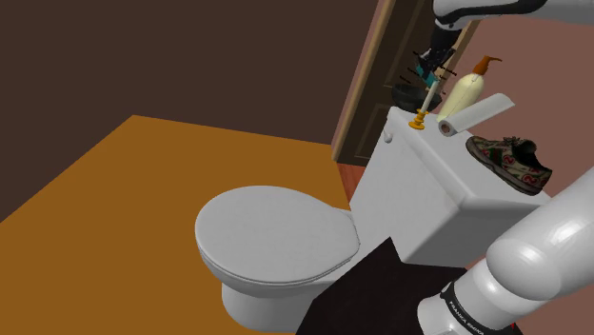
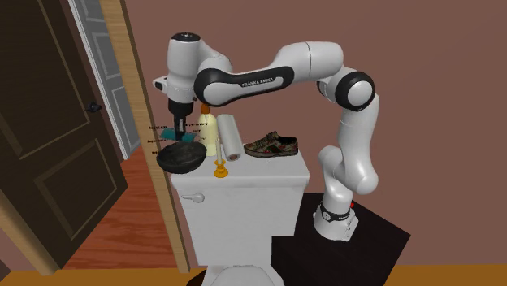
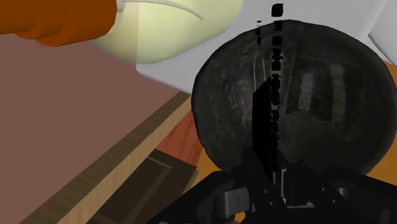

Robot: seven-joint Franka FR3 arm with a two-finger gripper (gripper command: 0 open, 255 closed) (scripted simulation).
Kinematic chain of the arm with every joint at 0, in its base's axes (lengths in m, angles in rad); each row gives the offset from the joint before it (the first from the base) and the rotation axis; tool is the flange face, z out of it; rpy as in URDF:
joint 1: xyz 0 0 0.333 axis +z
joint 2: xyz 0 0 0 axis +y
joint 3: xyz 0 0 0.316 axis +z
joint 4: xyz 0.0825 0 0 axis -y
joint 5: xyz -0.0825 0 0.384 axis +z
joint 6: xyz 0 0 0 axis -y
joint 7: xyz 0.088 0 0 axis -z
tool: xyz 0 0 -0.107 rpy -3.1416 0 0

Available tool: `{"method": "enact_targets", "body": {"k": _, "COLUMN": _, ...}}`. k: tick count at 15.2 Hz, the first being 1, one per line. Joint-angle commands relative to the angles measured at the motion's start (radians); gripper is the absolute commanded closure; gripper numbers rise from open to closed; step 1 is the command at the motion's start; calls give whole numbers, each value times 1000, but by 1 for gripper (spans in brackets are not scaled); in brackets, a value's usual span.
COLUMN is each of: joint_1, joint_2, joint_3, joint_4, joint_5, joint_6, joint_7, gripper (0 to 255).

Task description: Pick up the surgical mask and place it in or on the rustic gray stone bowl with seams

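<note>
My black gripper (image 2: 179, 128) hangs over the toilet tank's far end, shut on the teal surgical mask (image 2: 184, 136), which dangles just above the dark stone bowl (image 2: 180, 156). In the shoulder view the gripper (image 1: 431, 65) and a bit of teal mask (image 1: 425, 69) sit above the bowl (image 1: 408, 94) beside the door frame. Looking along the gripper (image 3: 270, 183), the mask (image 3: 263, 121) shows edge-on as a thin dark strip clasped between the fingers, directly over the round, mottled bowl (image 3: 318, 95).
On the white tank lid (image 2: 268, 169) stand a small gold holder (image 2: 219, 170), a cream pump bottle (image 2: 208, 130), a paper roll (image 2: 229, 136) and a patterned shoe (image 2: 272, 146). A brown door (image 2: 49, 138) stands open beside the bowl. The toilet seat (image 1: 276, 233) lies below.
</note>
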Motion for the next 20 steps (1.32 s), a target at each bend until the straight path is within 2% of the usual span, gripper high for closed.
{"method": "enact_targets", "body": {"k": 1, "joint_1": -1, "joint_2": -5, "joint_3": -1, "joint_4": -31, "joint_5": -4, "joint_6": 26, "joint_7": 7, "gripper": 255}}
{"method": "enact_targets", "body": {"k": 5, "joint_1": -2, "joint_2": -9, "joint_3": -2, "joint_4": -82, "joint_5": -11, "joint_6": 72, "joint_7": 20, "gripper": 255}}
{"method": "enact_targets", "body": {"k": 12, "joint_1": -2, "joint_2": -9, "joint_3": -1, "joint_4": -82, "joint_5": -11, "joint_6": 71, "joint_7": 20, "gripper": 255}}
{"method": "enact_targets", "body": {"k": 13, "joint_1": -1, "joint_2": -12, "joint_3": 0, "joint_4": -85, "joint_5": -12, "joint_6": 71, "joint_7": 23, "gripper": 0}}
{"method": "enact_targets", "body": {"k": 18, "joint_1": -2, "joint_2": -9, "joint_3": -1, "joint_4": -82, "joint_5": -11, "joint_6": 72, "joint_7": 20, "gripper": 0}}
{"method": "enact_targets", "body": {"k": 20, "joint_1": 7, "joint_2": -27, "joint_3": 8, "joint_4": -40, "joint_5": -13, "joint_6": 9, "joint_7": 21, "gripper": 0}}
